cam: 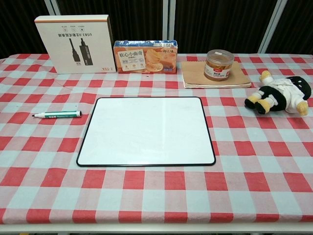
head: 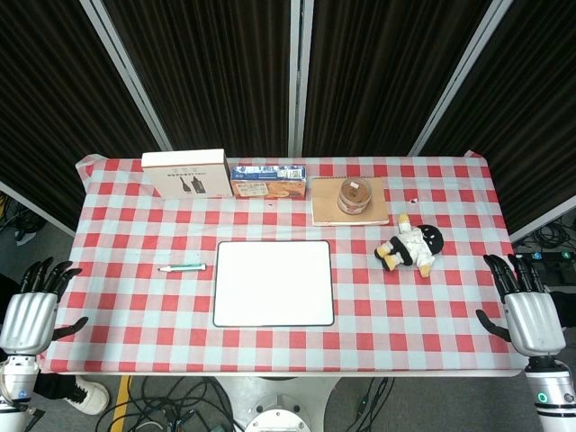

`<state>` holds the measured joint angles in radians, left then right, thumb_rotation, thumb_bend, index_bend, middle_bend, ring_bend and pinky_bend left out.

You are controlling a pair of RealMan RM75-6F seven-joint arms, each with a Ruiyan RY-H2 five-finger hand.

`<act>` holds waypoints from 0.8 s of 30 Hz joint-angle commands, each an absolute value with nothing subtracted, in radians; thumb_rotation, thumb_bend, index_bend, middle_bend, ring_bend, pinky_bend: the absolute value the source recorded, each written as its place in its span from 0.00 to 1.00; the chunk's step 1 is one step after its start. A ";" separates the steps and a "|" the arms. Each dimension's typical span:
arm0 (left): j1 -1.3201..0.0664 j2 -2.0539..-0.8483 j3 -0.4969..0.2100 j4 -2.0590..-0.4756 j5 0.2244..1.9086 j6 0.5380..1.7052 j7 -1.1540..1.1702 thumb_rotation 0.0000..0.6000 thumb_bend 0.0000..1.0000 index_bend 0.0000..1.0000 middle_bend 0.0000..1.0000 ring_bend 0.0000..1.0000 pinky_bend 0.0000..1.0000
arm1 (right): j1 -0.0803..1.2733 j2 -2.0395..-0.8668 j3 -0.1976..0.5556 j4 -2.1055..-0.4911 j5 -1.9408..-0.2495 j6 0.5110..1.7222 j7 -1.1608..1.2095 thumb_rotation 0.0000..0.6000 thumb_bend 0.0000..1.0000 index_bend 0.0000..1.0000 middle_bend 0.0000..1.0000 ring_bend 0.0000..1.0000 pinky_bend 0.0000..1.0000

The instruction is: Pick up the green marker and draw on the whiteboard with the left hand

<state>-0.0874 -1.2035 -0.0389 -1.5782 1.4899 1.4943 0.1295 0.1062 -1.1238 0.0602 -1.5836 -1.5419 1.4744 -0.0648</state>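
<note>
The green marker lies flat on the checked cloth just left of the whiteboard, its cap pointing right. The board is blank and lies flat in the middle of the table. My left hand hangs off the table's left edge, fingers apart and holding nothing, well left of the marker. Off the right edge my right hand is held the same way, empty. Neither hand shows in the chest view.
Along the far edge stand a white cable box, a biscuit box and a jar on a brown pad. A plush doll lies right of the board.
</note>
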 commanded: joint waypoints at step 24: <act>-0.486 -1.324 -0.216 -1.567 1.264 1.011 0.335 1.00 0.11 0.38 0.33 0.67 0.77 | 0.103 -1.088 0.065 -1.584 -1.579 1.519 -0.038 1.00 0.15 0.00 0.10 0.00 0.00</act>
<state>-0.3975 -1.2735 -0.1838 -1.5826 1.3613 1.1239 0.2478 0.1033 -1.0885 0.0647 -1.5840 -1.5797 1.5190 -0.0373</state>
